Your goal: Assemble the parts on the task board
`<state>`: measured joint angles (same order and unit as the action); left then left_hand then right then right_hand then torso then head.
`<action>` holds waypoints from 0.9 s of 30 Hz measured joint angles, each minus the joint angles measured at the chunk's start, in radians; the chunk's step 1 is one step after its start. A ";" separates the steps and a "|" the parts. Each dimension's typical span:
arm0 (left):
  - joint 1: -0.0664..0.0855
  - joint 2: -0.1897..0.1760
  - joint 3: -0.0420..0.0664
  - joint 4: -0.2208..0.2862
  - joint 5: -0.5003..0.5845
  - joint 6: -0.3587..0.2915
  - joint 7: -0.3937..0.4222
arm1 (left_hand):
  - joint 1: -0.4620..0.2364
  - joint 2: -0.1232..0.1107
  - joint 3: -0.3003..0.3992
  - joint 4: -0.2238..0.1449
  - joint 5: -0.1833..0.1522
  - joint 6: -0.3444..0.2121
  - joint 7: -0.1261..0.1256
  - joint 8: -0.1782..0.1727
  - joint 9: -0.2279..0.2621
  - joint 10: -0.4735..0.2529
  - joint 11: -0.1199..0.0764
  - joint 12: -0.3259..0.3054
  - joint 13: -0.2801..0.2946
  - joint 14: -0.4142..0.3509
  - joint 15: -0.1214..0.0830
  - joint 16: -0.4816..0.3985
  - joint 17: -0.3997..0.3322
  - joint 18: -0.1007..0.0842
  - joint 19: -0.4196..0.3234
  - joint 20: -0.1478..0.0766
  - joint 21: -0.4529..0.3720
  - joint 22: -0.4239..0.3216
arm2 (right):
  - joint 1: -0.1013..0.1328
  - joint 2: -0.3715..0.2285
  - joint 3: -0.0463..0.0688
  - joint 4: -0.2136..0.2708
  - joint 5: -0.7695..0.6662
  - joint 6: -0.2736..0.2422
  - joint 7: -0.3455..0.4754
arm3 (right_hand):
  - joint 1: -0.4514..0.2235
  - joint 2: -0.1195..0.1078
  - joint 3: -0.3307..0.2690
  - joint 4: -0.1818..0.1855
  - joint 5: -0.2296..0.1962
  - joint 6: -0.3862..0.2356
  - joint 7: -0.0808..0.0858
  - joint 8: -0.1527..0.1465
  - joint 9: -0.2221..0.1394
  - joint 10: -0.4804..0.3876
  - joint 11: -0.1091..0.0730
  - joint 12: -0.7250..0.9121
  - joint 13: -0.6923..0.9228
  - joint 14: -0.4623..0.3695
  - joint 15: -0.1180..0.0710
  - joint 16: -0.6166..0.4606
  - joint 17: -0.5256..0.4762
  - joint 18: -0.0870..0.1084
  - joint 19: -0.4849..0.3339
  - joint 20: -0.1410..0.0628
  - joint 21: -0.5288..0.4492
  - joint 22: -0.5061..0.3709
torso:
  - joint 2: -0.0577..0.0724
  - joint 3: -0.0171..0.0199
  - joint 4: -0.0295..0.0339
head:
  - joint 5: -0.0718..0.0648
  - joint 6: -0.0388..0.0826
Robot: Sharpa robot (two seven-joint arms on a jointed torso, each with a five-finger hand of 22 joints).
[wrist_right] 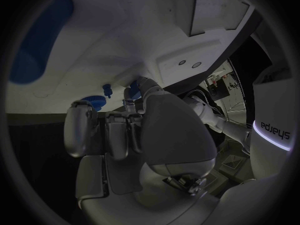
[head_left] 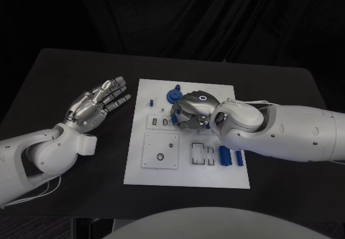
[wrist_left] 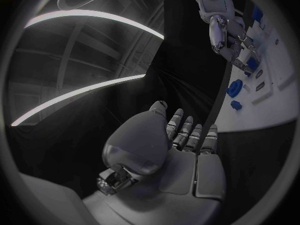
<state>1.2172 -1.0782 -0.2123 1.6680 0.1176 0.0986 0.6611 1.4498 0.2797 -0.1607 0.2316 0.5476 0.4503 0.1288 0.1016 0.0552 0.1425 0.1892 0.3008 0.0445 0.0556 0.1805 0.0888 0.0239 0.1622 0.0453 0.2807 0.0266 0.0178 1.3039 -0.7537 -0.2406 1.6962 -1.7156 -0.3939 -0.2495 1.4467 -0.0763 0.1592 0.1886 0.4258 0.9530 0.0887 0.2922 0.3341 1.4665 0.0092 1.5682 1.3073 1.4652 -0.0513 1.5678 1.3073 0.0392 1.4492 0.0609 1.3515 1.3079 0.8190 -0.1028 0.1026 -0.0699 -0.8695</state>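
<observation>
Hovering palm-inward above the black table [head_left: 65,64], the left hand [head_left: 97,103] is just left of the task board [head_left: 216,174]; its fingers [head_left: 115,92] are spread and straight, holding nothing. The task board, a white plate, sits at the table's middle. On it, from left to right: a small blue peg [head_left: 151,103] near the left edge, a square white inset [head_left: 161,150] below it, a blue gear-like part [head_left: 175,95] toward the far edge, and two long blue bars [head_left: 225,155] beside slotted recesses [head_left: 203,153] on the near right. The right hand [head_left: 193,110] hovers low over the board's centre, fingers curled downward; whether they grip a part cannot be told. In the right wrist view, blue parts [wrist_right: 100,99] lie just beyond its fingertips.
</observation>
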 measured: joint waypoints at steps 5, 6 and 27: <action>0.000 0.000 0.000 -0.001 0.000 0.001 -0.002 | 0.000 0.000 0.000 0.000 0.000 0.000 0.000 0.000 0.000 0.000 0.000 0.000 0.000 0.000 0.000 0.000 0.000 0.000 0.000 0.000 0.000 0.000 | 0.002 -0.007 -0.001 0.013 -0.010 0.007 -0.012 | 0.000 0.000 0.005 -0.006 0.007 -0.001 0.001 0.000 0.000 0.000 0.000 0.000 0.000 0.000 0.000 0.000 0.000 0.000 0.000 0.000 -0.002 0.000 | 0.000 -0.0001 0.0000 | 0.007 -0.001; 0.000 0.000 0.000 -0.001 0.000 0.001 -0.002 | 0.000 0.000 0.000 0.000 0.000 0.000 0.000 0.000 0.000 0.000 0.000 0.000 0.000 0.000 0.000 0.000 0.000 0.000 0.000 0.000 0.000 0.000 | 0.004 -0.009 -0.001 0.016 -0.011 0.009 -0.015 | 0.000 0.000 0.008 -0.008 0.012 -0.001 0.001 0.000 0.000 0.000 0.000 0.000 0.000 0.000 0.000 0.000 0.000 0.000 0.000 0.000 -0.002 0.000 | 0.000 -0.0001 0.0000 | 0.009 -0.001; 0.000 0.008 0.000 -0.010 0.000 0.004 -0.006 | 0.000 0.000 0.001 0.001 0.000 0.000 0.000 0.000 0.000 0.000 0.000 0.000 0.000 0.000 0.000 0.000 0.000 0.000 0.000 0.000 0.000 0.000 | 0.055 -0.024 -0.002 0.051 -0.021 0.167 -0.088 | -0.010 -0.010 0.008 -0.008 0.019 0.000 -0.001 -0.006 0.073 0.000 0.000 0.000 0.000 0.000 0.000 0.000 0.000 0.000 -0.004 0.004 -0.013 0.000 | -0.001 -0.0020 0.0009 | 0.032 -0.003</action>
<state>1.2172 -1.0697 -0.2123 1.6584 0.1176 0.1028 0.6555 1.4497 0.2797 -0.1602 0.2323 0.5476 0.4503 0.1289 0.1016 0.0551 0.1425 0.1892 0.3008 0.0445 0.0557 0.1805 0.0887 0.0239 0.1622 0.0453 0.2807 0.0266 0.0178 1.3590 -0.7781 -0.2424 1.7475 -1.7367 -0.2272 -0.3379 1.4369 -0.0866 0.1670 0.1803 0.4451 0.9528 0.0881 0.2862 0.4073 1.4666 0.0091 1.5682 1.3073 1.4651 -0.0515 1.5679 1.3073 0.0392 1.4456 0.0644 1.3385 1.3076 0.8184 -0.1048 0.1034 -0.0381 -0.8728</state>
